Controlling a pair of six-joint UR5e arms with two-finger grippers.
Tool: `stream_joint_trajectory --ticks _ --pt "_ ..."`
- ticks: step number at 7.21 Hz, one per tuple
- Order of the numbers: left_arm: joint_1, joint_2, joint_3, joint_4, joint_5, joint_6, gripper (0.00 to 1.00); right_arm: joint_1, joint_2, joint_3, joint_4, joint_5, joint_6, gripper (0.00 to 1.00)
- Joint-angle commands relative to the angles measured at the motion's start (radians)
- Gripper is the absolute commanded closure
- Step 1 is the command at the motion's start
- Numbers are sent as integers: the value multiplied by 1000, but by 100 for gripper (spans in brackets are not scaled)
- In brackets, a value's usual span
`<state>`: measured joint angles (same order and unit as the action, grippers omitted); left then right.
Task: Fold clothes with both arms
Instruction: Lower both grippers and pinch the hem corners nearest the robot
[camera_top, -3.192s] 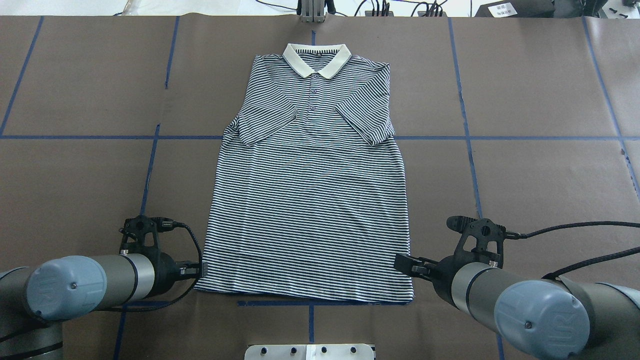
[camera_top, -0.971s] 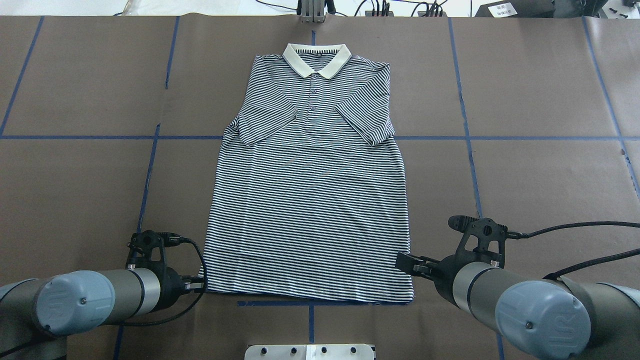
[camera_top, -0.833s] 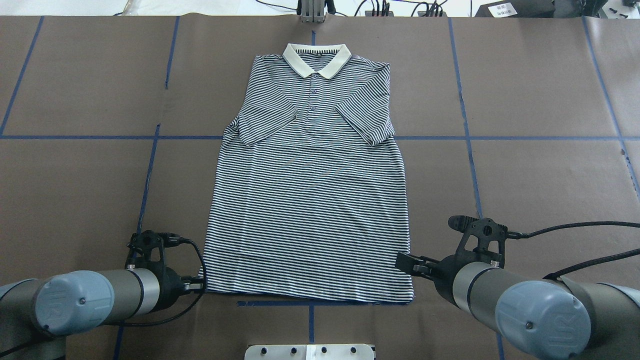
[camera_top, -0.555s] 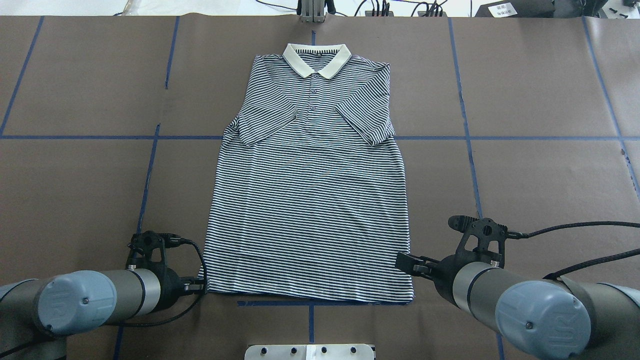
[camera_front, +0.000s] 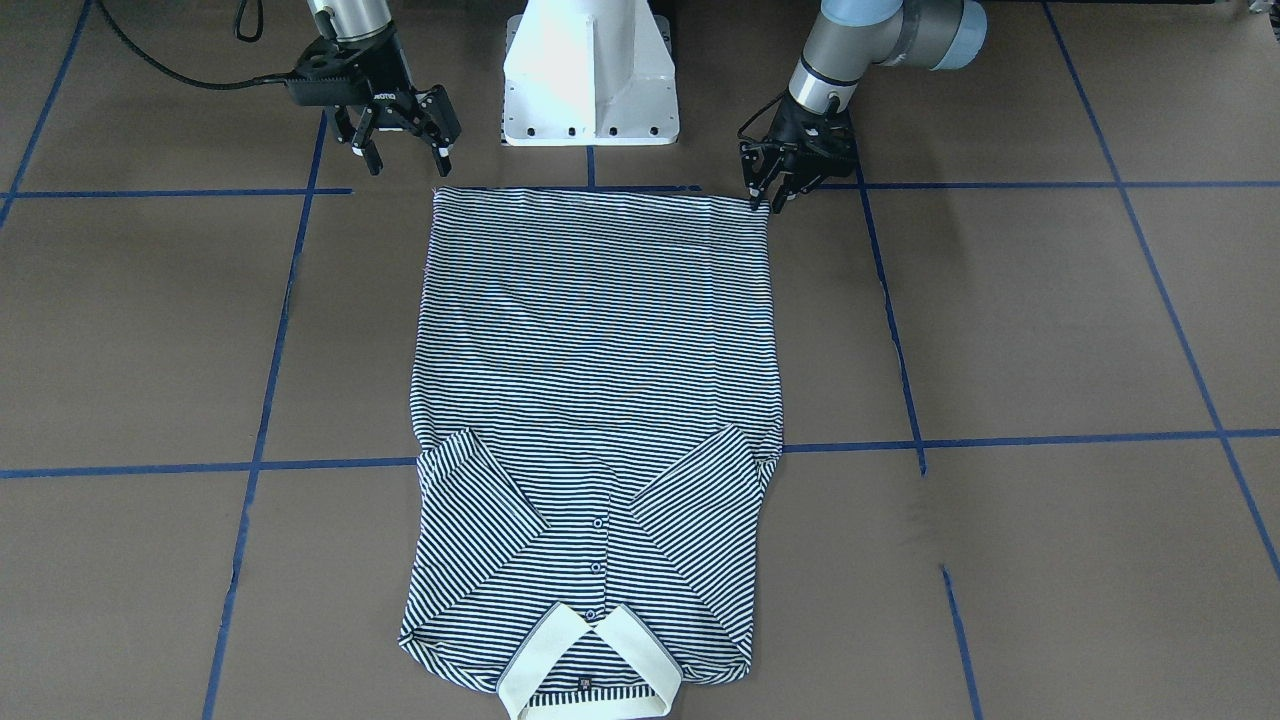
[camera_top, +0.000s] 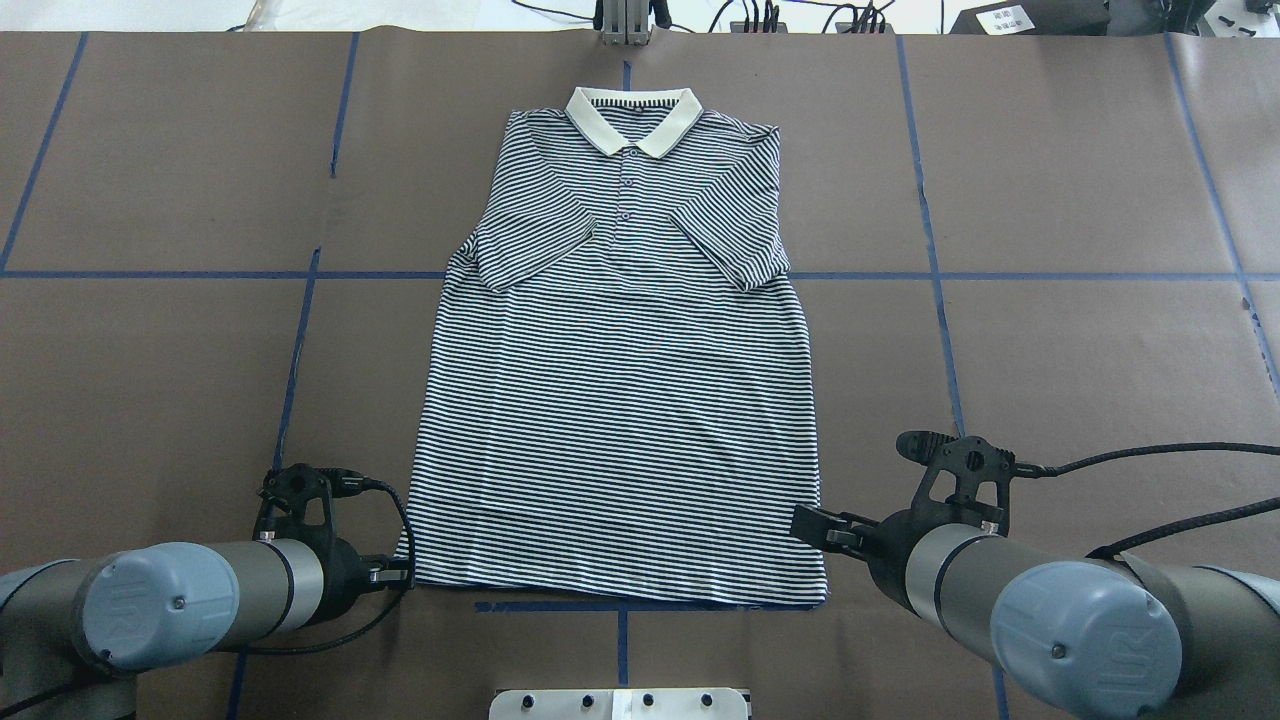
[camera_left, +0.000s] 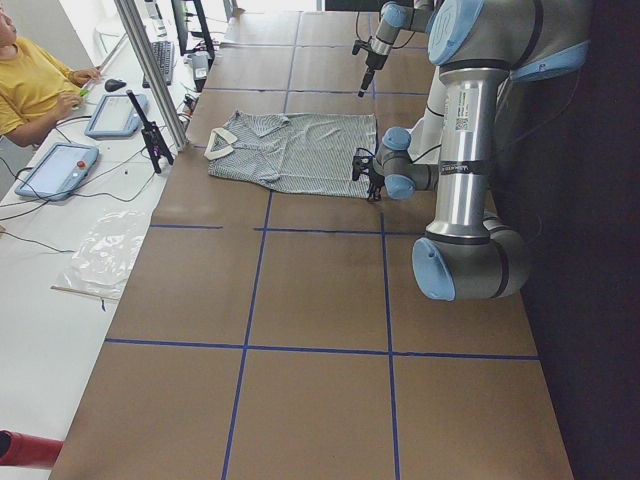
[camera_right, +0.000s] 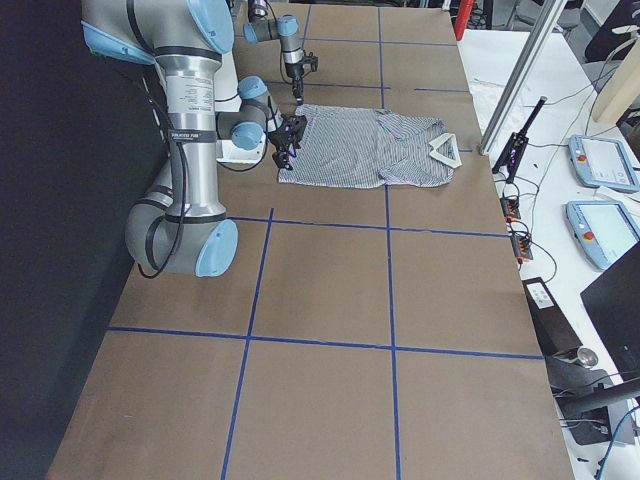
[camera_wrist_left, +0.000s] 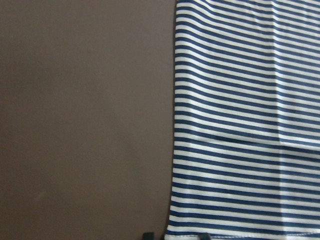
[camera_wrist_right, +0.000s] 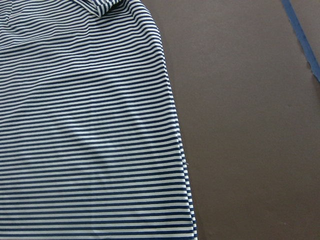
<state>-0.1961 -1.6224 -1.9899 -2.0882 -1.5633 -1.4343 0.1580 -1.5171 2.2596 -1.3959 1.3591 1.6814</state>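
Observation:
The striped polo shirt (camera_top: 620, 400) lies flat on the brown table, cream collar (camera_top: 632, 120) at the far side, both sleeves folded in over the chest, hem towards me. My left gripper (camera_top: 405, 577) sits low at the hem's left corner. In the left wrist view its two fingertips (camera_wrist_left: 148, 235) show a narrow gap astride the shirt's edge (camera_wrist_left: 240, 125). From the front my left gripper (camera_front: 764, 202) touches that corner. My right gripper (camera_front: 405, 160) is open and empty, just behind the hem's other corner; overhead my right gripper (camera_top: 800, 525) is at the shirt's right edge.
The white pedestal base (camera_front: 590, 75) stands between the arms behind the hem. Blue tape lines (camera_top: 300, 330) cross the brown table cover. A metal post (camera_left: 150, 80) stands at the far edge, with an operator in yellow (camera_left: 30, 85) and tablets beyond.
Since 3.2 s ago my left gripper has moved back and down to the hem's left corner, and that corner has stayed in place. Over the last second almost nothing moves. The right arm is still.

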Motion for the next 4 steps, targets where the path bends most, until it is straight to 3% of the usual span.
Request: stream_joint_trajectory --ticks 1,2,4 --pt "1 -4 0 -1 2 -3 87 0 0 0 0 0 0 0" --pt "1 -10 2 -1 2 -3 100 0 0 0 0 0 0 0" --pt "1 -10 0 -1 3 -3 100 -2 -2 -6 0 0 1 0"
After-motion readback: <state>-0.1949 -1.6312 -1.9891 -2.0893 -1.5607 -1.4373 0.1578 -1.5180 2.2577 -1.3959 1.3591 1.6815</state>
